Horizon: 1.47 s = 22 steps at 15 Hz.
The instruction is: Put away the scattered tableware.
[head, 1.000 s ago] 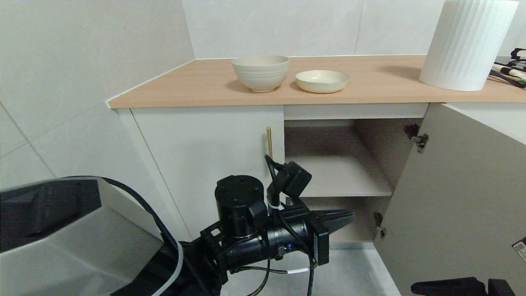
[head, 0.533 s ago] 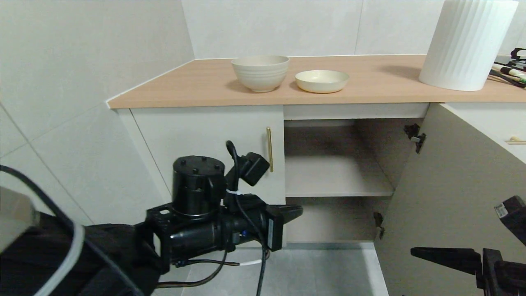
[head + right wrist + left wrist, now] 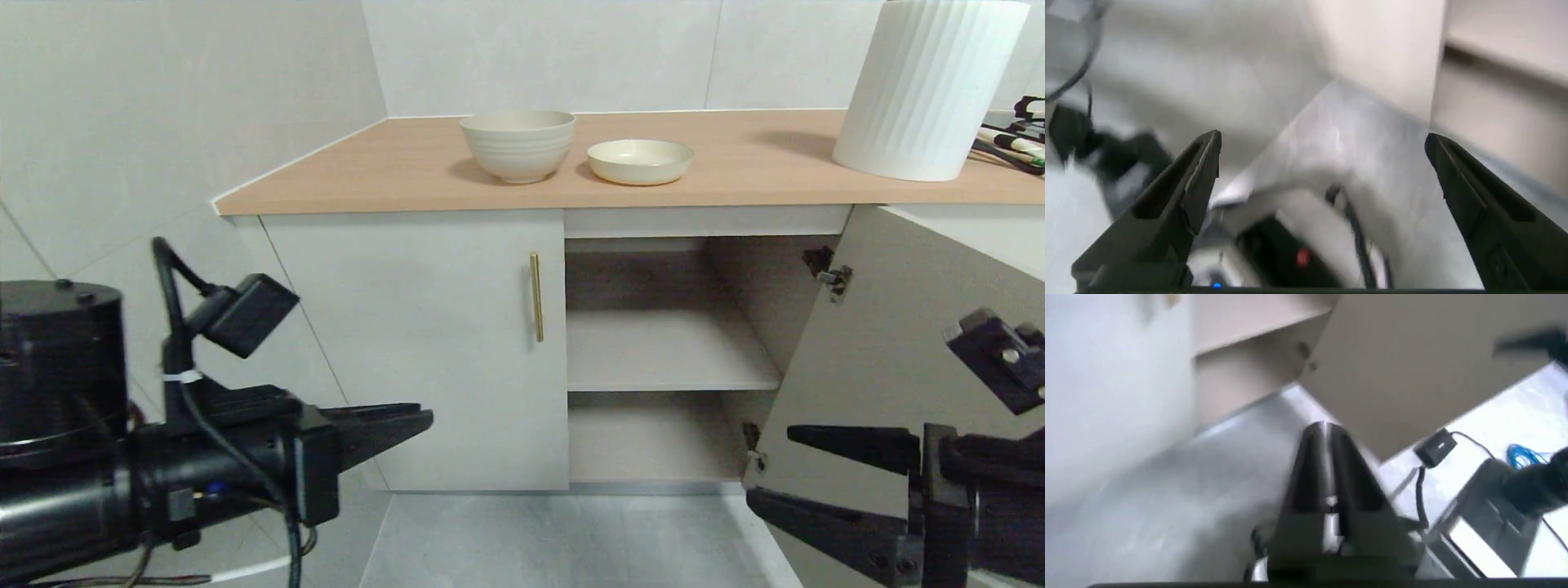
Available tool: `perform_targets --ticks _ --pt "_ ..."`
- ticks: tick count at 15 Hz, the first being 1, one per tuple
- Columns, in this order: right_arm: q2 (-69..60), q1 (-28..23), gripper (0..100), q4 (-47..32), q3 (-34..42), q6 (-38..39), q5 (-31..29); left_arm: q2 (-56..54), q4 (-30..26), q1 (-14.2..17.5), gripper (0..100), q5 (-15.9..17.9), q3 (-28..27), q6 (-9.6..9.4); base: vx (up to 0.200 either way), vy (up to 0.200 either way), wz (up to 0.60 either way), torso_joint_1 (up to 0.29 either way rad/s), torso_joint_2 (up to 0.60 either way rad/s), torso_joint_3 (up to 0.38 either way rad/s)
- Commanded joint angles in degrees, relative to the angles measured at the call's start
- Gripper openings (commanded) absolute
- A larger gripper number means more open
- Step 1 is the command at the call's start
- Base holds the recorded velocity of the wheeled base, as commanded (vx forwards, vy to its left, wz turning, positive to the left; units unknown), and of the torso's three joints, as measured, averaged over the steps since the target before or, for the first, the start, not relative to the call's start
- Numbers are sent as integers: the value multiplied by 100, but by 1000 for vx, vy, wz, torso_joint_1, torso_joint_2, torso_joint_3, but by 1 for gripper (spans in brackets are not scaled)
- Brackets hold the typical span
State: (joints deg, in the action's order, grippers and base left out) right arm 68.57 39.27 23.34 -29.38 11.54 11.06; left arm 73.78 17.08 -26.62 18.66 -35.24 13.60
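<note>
A ribbed cream bowl (image 3: 518, 144) and a shallow cream dish (image 3: 641, 160) sit side by side on the wooden countertop (image 3: 392, 171). Below them the cabinet's right door (image 3: 882, 367) hangs open, showing two bare shelves (image 3: 665, 351). My left gripper (image 3: 412, 420) is low at the left, in front of the closed cabinet door, fingers slightly open and holding nothing; in the left wrist view its fingertips (image 3: 1323, 441) are close together. My right gripper (image 3: 775, 465) is low at the right beside the open door, wide open, its fingers (image 3: 1184, 192) spread far apart.
A tall white ribbed container (image 3: 927, 86) stands on the counter at the right, with several utensils (image 3: 1012, 143) behind it. The closed left door has a gold handle (image 3: 535, 296). Tiled wall bounds the left side; grey floor lies below.
My left arm has drawn back leftward, away from the cabinet opening. My right gripper has risen into sight at the lower right, open.
</note>
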Motion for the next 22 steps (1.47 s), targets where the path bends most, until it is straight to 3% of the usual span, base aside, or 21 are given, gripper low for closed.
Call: perform_targets --ticks 1,4,5,7,13,22 --pt "605 -68 100 -5 -692 -12 -77 -1023 -319 553 100 -12 35 11 0 0 0 0 0 0" --pt "1018 -200 100 -190 -1149 -21 -455 -927 -293 949 100 -56 -123 19 0 0 0 0 0 0" --pt "1097 -209 100 -805 -1404 -21 -842 -724 -284 1063 100 -82 -255 37 0 0 0 0 0 0" --pt "1009 -209 100 -1280 -1580 -12 -912 -637 -275 1080 100 -82 -378 28 0 0 0 0 0 0" --pt "939 -218 100 -1289 -1553 -21 -912 -549 -275 1159 100 -73 -642 2 0 0 0 0 0 0" --pt "851 -218 100 -1262 -1439 -56 -868 -549 -275 1159 100 -65 -642 2 200 0 0 4 5 0"
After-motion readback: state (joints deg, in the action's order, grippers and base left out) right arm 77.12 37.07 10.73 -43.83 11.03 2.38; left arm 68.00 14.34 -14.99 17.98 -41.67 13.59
